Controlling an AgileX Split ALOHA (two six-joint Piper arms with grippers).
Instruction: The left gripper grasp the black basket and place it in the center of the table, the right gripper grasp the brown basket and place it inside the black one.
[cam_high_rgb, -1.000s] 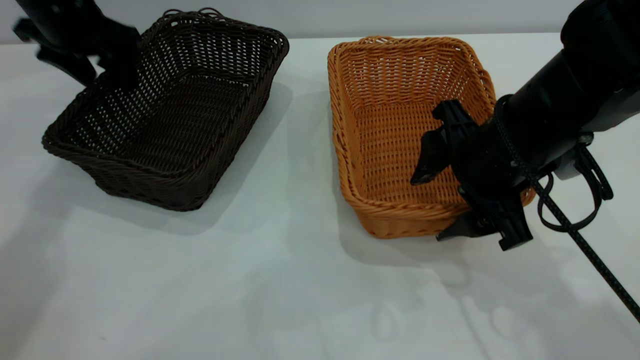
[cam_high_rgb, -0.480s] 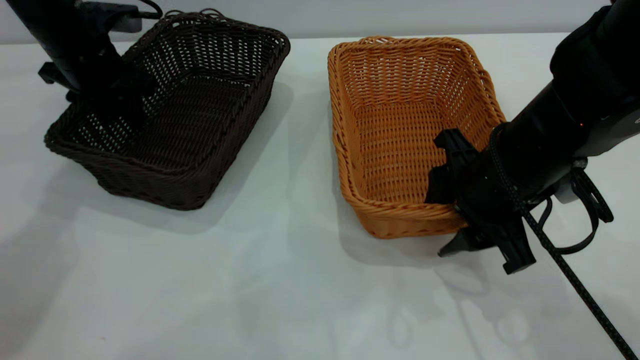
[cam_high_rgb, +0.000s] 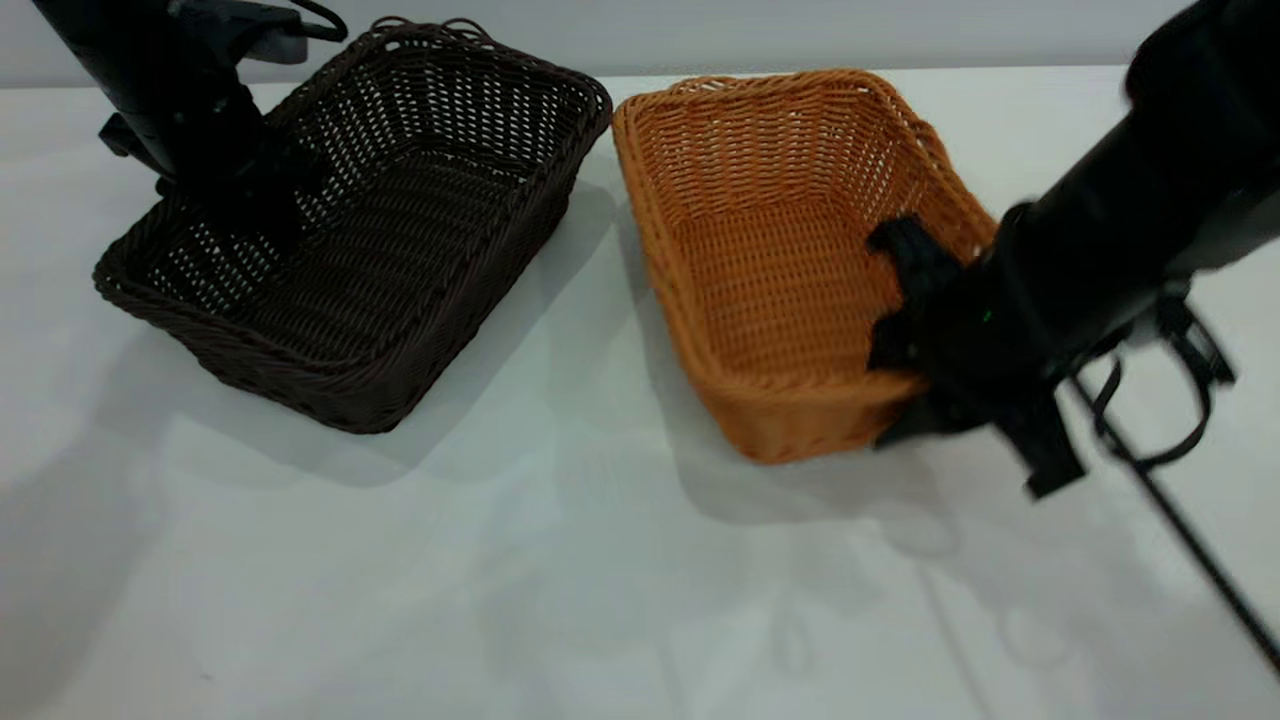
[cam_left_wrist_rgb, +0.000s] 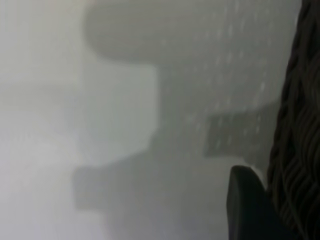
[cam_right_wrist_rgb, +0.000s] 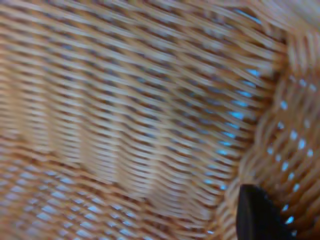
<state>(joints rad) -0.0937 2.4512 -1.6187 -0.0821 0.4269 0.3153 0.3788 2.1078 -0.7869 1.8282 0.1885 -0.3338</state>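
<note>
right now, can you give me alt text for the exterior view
The right hand grips the near right corner of the brown basket, which sits tilted beside the black basket on the white table. The left hand reaches over the black basket's left rim.

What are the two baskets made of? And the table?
The black basket and brown basket look like woven wicker, maybe plastic rattan: crossing strands, gaps in the walls, braided rims. The table looks like smooth, hard white board, faintly glossy, showing soft shadows.
</note>
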